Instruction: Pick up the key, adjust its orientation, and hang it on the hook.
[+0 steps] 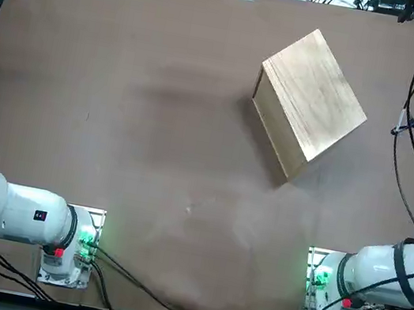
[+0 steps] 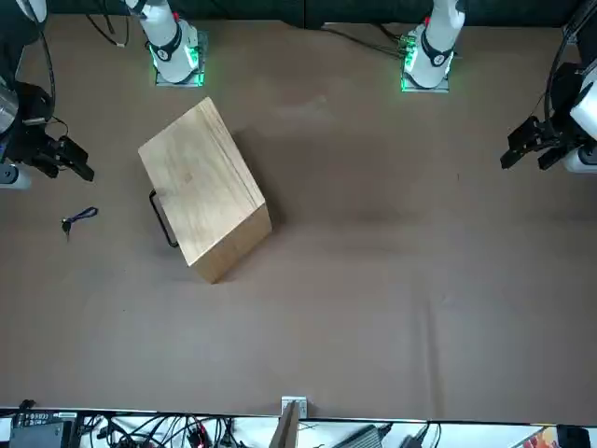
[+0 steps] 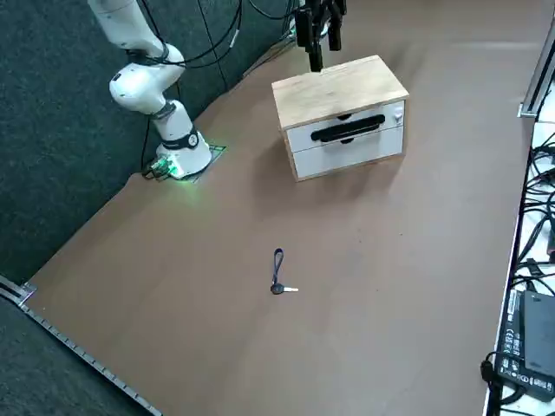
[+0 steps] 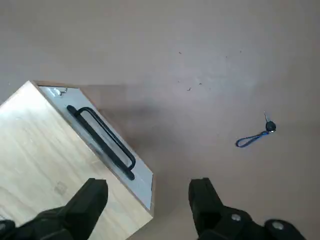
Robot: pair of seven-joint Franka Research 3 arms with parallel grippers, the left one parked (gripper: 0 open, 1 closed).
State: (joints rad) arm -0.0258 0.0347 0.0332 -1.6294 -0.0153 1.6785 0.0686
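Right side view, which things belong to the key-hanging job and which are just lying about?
Job:
key with blue loop, on the table
wooden box with black handle; hook not clearly visible
right tool, open, above the box

Lying about:
cables and electronics at table edge

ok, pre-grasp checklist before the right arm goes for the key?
1. Key located: ok. The key with its blue loop lies flat on the table, apart from the wooden box.
2. Path to key unobstructed: ok, bare table around it.
3. Right gripper empty and open: ok, fingers spread, nothing between them.
4. Gripper over key: not ok. It hangs by the box's front edge; the key is off to the side.
5. Hook located: cannot tell. A small metal fitting shows at the box front's corner, beside the black handle.
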